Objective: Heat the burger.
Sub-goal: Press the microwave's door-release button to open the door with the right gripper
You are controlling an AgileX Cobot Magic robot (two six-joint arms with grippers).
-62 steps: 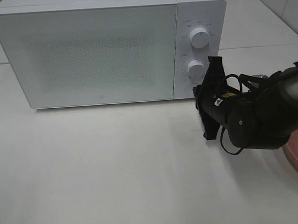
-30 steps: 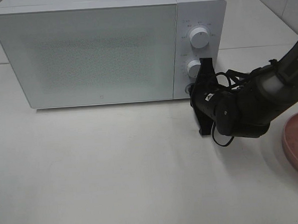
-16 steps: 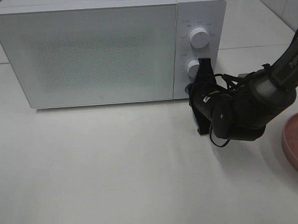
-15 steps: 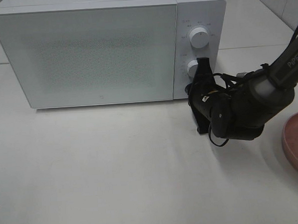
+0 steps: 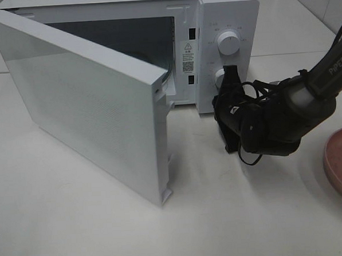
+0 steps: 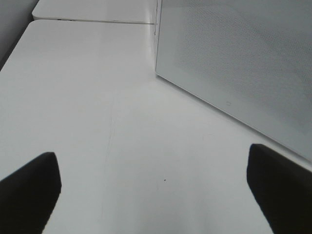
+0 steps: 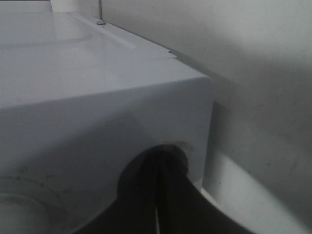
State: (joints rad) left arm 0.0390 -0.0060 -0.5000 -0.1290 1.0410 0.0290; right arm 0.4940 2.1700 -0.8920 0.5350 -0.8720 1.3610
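The left gripper (image 6: 156, 195) is hovering over the bare white tabletop (image 6: 97, 122), its dark fingers (image 6: 29, 190) spread wide and holding nothing. Just beside it, the flat white door (image 5: 90, 109) of the boxy white microwave oven (image 5: 228, 10) is standing swung out on its left hinge, exposing the dark cavity (image 5: 126, 38). Further right, the right gripper (image 5: 221, 99), fingers pressed together and empty, is resting its tip against the bottom of the control panel, below the two round white knobs (image 5: 228, 43).

The opening step is looking finished and loading is coming next. The burger is not showing in any view. Only part of the round pink plate (image 5: 340, 165) is in frame at the right edge, so I cannot tell whether the burger is sitting there. The next move is calling for the right arm to back off the panel and fetch it. The open door is fencing off the approach to the cavity from the left.
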